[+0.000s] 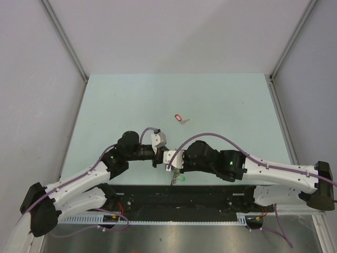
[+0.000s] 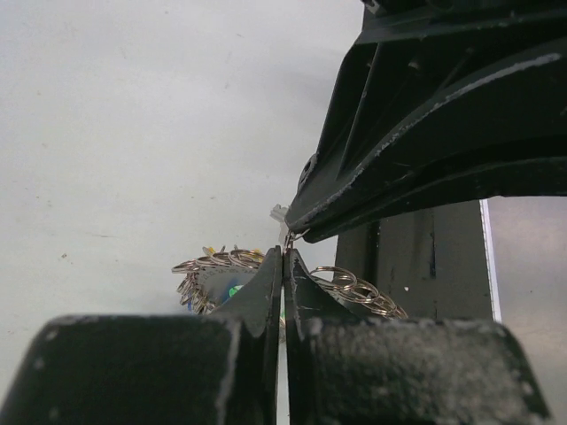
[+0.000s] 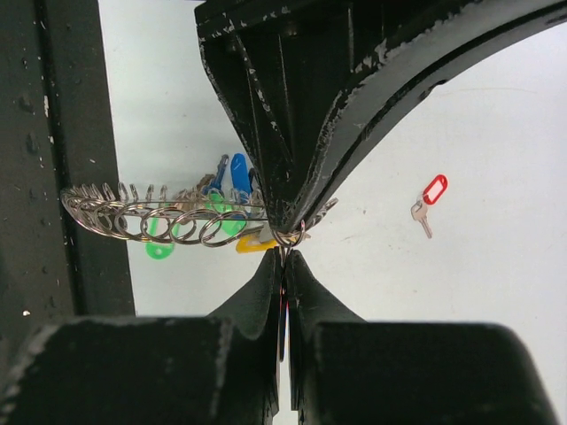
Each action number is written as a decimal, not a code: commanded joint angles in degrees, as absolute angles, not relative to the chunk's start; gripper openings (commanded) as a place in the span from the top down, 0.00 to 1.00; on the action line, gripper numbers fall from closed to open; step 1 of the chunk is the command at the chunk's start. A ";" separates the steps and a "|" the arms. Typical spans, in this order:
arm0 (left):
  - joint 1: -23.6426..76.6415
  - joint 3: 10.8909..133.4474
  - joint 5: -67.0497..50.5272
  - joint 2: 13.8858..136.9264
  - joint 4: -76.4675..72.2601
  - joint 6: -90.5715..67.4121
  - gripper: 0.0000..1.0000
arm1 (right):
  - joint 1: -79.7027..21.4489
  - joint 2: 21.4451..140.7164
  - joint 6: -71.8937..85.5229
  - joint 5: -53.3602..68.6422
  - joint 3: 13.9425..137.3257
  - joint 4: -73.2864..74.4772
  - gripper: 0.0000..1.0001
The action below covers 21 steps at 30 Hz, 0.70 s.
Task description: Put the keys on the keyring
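While left tool [image 2: 283, 255] clamps keyring and right tool [image 3: 285, 258] a key's red tag, another red-tagged key [image 3: 429, 198] (alone) lies apart.

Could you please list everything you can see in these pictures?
key: one, silver with a red tag, loose on the table beyond the claws; another in the right claw
keyring: one, grey wire strung with many small rings, held by the left claw
tags: green, blue and yellow, on the keyring; count unclear
table: one, pale green
left claw: black, shut on the keyring
right claw: black, shut on a key's red tag, tip to tip with the left
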State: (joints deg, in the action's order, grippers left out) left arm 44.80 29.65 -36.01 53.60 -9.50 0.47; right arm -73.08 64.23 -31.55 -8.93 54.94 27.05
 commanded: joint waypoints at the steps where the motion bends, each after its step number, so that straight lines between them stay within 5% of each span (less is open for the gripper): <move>1: 44.82 29.19 -30.95 48.53 -14.84 -2.35 0.99 | -73.91 64.16 -31.12 -10.37 58.18 26.72 1.00; 7: 44.21 22.95 -21.71 39.74 -23.71 -10.44 1.00 | -74.70 63.46 -28.04 -12.56 56.17 26.11 1.00; 21: 46.84 10.56 -11.43 39.81 -54.04 -23.63 0.99 | -81.91 63.72 -24.26 -23.73 44.75 0.62 1.00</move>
State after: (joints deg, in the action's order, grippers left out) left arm 46.37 11.38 -19.68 40.05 -36.47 -19.64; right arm -79.88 63.22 -26.44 -21.65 46.85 7.64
